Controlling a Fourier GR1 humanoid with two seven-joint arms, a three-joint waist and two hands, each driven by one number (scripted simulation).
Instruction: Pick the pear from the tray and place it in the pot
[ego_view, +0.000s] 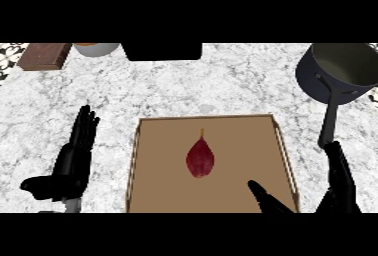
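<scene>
A dark red pear (200, 157) with a thin stem lies flat in the middle of the brown tray (244, 135), stem pointing away from me. The dark grey pot (341, 70) stands at the far right of the counter, its long handle (329, 125) reaching down toward the tray's right rim. My right hand (341, 180) is open at the tray's lower right corner, fingers straight beside the rim and thumb over the tray floor, apart from the pear. My left hand (74, 155) rests open on the counter left of the tray, fingers straight.
Along the counter's back edge, a brown wooden block (46, 55) sits at the far left, a pale bowl (96, 48) next to it, and a black box (162, 51) at the middle. White marbled counter surrounds the tray.
</scene>
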